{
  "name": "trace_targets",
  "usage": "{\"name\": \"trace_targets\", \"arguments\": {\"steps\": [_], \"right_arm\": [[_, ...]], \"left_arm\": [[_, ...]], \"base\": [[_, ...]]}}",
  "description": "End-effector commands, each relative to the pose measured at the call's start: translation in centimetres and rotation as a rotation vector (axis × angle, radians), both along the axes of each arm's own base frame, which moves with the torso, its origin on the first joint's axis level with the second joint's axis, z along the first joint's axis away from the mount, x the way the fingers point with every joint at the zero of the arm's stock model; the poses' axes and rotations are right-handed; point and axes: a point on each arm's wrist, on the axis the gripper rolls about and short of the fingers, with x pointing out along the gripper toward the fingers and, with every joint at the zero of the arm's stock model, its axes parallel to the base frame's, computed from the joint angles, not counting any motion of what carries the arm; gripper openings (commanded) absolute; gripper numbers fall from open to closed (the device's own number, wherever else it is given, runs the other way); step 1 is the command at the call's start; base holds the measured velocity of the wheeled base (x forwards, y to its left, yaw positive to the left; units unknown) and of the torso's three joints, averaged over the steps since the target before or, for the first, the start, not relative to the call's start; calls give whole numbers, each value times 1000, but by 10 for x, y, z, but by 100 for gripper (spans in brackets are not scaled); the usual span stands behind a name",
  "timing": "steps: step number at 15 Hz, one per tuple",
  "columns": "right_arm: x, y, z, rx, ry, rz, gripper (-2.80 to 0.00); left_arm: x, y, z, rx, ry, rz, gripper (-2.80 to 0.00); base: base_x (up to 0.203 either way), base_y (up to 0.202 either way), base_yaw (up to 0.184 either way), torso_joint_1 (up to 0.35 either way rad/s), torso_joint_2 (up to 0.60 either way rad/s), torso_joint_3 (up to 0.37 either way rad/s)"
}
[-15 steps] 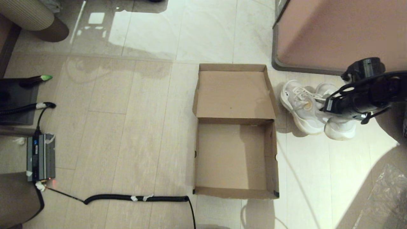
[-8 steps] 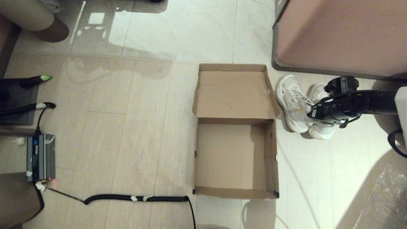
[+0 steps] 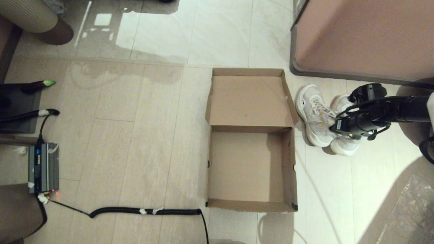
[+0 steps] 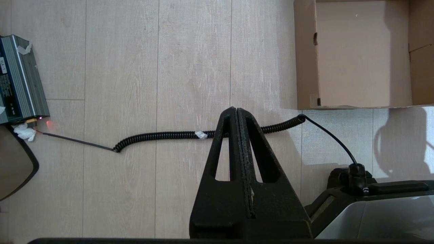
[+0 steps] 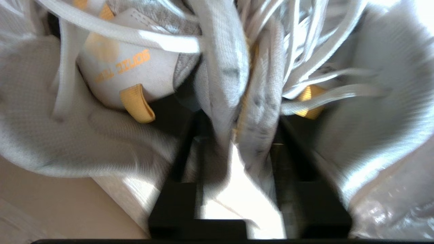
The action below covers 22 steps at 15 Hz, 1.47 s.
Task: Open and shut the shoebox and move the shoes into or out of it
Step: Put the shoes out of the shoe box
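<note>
Over at 3 o'clock of the shoebox [image 3: 251,139], which lies on the floor [image 3: 135,142] with its lid flipped open, the shoes [image 3: 318,117] sit side by side just beside the box's right wall. The right gripper [image 5: 239,135] is opening its jaws around the inner collars of both sneakers, letting them go. Left gripper [image 4: 237,113] hangs over the floor near a coiled cable [image 4: 169,135], jaws pressed together on nothing.

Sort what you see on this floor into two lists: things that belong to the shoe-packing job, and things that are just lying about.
Belonging to the job:
- shoebox, open and empty
- shoes, beside the box
- right gripper, letting go of both shoes' inner collars
- left gripper, parked, fingers together

Just lying about:
- coiled black cable
- grey power unit
- pinkish-tan block
</note>
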Motion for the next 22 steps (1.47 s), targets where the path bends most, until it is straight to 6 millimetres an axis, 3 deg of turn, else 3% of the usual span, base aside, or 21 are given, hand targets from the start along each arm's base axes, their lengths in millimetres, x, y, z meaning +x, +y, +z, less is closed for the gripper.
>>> {"name": "trace_targets", "arguments": {"steps": [1,5,9,11,14,22], "right_arm": [[-3,0,3,-1,-2,-1,0],[-18,-8,11,-8,10,-13,0],[-60,-2,36,21,11,17,0],[-79,3,33,41,31,26,0],[-81,5,30,18,-73,19,0],[-88,6,26,54,-66,-20,0]], "left_arm": [[0,0,0,0,1,0,-280],[0,0,0,0,1,-1,-280],[0,0,0,0,1,0,-280],[0,0,0,0,1,0,-280],[0,0,0,0,1,0,-280],[0,0,0,0,1,0,-280]], "base": [[0,0,0,0,0,0],[0,0,0,0,0,0],[0,0,0,0,0,0],[0,0,0,0,0,0],[0,0,0,0,0,0],[0,0,0,0,0,0]]}}
